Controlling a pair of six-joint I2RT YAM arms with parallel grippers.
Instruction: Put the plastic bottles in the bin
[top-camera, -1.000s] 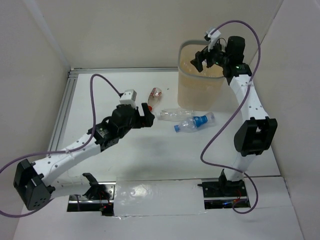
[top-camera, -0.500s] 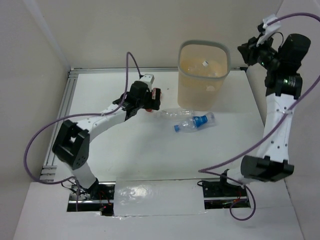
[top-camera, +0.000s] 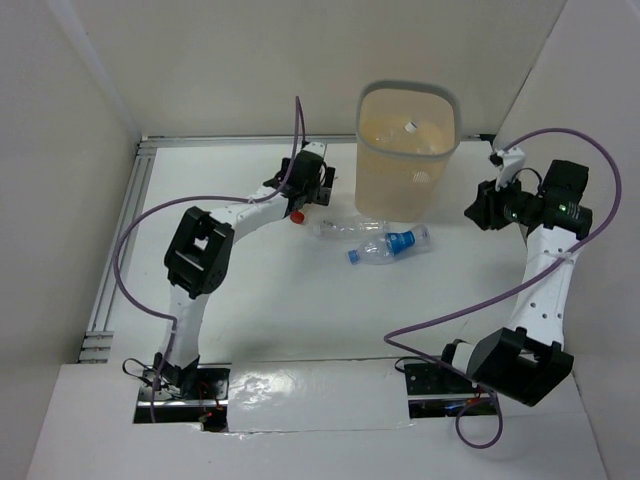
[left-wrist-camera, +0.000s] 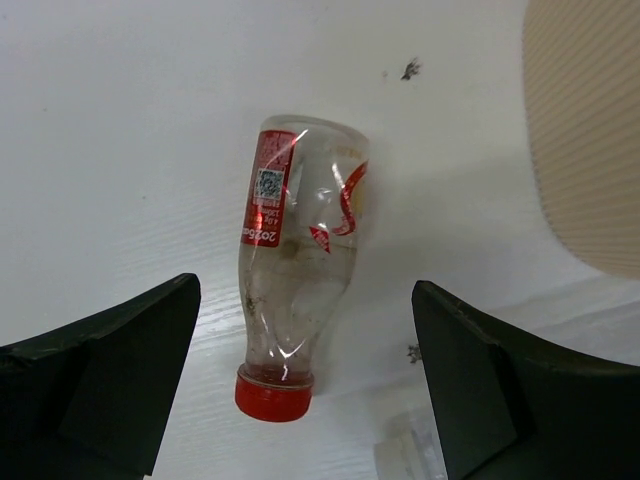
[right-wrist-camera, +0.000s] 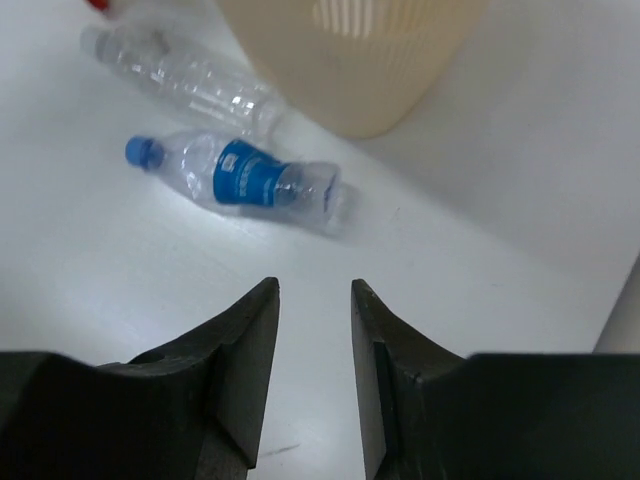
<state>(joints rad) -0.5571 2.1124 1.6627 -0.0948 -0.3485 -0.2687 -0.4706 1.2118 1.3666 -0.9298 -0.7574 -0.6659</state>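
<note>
Both arms have swung a long way in the last second; the right gripper (right-wrist-camera: 313, 290) was up over the bin (top-camera: 390, 190) and is now off to the bin's right in the top view, turned back toward it; the left gripper (left-wrist-camera: 305, 292) has stretched out from mid-tabletop (top-camera: 300, 320) to the spot just left of the bin.

Left jaws are spread wide and hang over a red-capped bottle (left-wrist-camera: 305, 230) with a red label; it lies on its side between them and neither jaw touches it. Right jaws are pulled in to a thin gap with nothing in it.

Two more bottles lie on the tabletop in front of the bin, same spot as before; a clear plastic bottle (right-wrist-camera: 190, 75) lies just beside the bin's base, and a blue-labelled bottle (right-wrist-camera: 245, 175) with a blue cap lies a bit further out, close alongside the clear one. Bin stands upright at the back of the tabletop; there's something small and white inside, can't tell what.
</note>
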